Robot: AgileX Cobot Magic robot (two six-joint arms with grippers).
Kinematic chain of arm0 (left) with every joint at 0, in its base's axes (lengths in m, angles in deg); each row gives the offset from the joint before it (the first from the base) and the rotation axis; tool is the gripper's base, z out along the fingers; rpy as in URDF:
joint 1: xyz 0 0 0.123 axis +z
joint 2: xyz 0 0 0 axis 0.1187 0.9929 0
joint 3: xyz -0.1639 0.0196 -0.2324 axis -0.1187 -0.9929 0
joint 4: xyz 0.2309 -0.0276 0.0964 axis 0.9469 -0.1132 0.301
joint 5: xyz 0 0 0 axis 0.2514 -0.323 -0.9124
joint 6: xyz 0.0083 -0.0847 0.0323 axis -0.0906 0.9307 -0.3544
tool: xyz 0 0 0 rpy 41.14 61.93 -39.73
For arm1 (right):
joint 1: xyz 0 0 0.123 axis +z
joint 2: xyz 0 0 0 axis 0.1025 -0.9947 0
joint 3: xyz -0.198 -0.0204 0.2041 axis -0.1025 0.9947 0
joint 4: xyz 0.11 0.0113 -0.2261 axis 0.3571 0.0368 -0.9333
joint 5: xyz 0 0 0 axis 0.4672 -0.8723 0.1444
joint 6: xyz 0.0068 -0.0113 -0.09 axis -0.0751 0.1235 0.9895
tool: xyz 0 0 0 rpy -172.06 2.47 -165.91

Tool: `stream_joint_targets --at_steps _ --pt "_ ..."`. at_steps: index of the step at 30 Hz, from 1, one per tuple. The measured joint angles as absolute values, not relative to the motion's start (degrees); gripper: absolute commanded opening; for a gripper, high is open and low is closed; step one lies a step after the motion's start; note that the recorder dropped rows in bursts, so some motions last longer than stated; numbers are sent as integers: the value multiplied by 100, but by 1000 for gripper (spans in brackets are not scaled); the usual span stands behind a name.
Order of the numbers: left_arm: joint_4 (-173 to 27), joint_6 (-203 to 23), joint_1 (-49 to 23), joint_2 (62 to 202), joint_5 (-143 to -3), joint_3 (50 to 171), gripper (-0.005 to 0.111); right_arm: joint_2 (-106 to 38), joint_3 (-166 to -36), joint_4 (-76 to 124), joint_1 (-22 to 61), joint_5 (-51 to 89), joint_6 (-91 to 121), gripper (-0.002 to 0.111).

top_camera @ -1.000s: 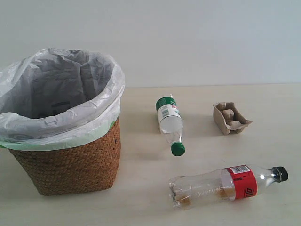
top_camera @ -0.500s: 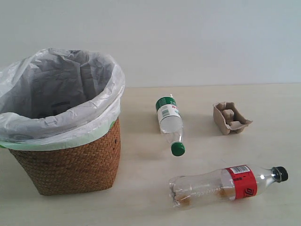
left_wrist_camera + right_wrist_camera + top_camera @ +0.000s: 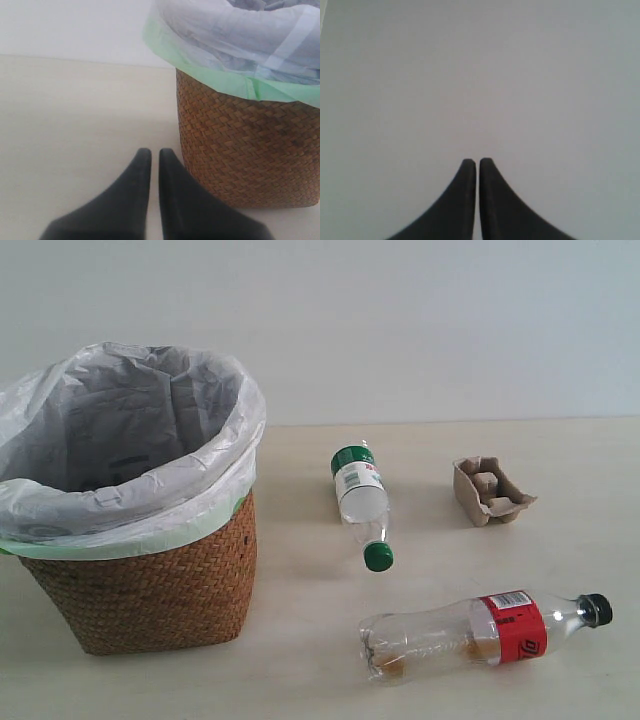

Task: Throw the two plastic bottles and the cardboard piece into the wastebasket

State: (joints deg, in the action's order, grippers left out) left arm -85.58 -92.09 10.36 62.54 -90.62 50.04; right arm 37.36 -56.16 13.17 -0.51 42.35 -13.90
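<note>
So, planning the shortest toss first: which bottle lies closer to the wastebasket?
The green-capped bottle, a short gap from the wastebasket; the black-capped, red-labelled bottle lies farther right, toward the front.

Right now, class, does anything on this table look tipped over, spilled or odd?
Both bottles lie on their sides: the green-capped bottle and the red-labelled bottle, which has brownish residue inside. Caps are on; no spill shows. The cardboard piece and the upright wastebasket look normal.

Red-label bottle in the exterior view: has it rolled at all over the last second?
No. The red-label bottle lies where it did, black cap toward the right, with the same gap to the green-cap bottle and the wastebasket.
</note>
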Motion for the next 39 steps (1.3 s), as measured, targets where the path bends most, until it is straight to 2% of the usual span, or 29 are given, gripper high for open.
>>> stream_joint_targets --at_steps 4,7,9,12,14,17,19,31,39 --pt "-8558 -9209 1036 6254 -9062 5004 6 3297 -6371 1295 -51 2993 -1390 2" --pt "-8558 -9209 1036 6254 -9062 5004 6 2938 -6641 1207 -51 2655 -1390 12" --pt "-8558 -9209 1036 6254 -9062 5004 6 2687 -6791 1208 -51 2533 -1390 26" --pt "-8558 -9209 1036 6254 -9062 5004 6 2186 -7033 1196 -51 2329 -1487 59" --pt "-8558 -9209 1036 6254 -9062 5004 6 1857 -7197 1196 -51 2161 -1526 77" --pt "-8558 -9209 1036 6254 -9062 5004 6 1332 -7349 1196 -51 1895 -1553 93" --pt "-8558 -9209 1036 6254 -9062 5004 6 1023 -7381 1184 -51 1765 -1463 95" --pt "-8558 -9209 1036 6254 -9062 5004 6 152 -7481 1666 -35 924 -1112 94" --pt "-8558 -9209 1036 6254 -9062 5004 6 -1527 -8519 2497 796 -607 -71 94"
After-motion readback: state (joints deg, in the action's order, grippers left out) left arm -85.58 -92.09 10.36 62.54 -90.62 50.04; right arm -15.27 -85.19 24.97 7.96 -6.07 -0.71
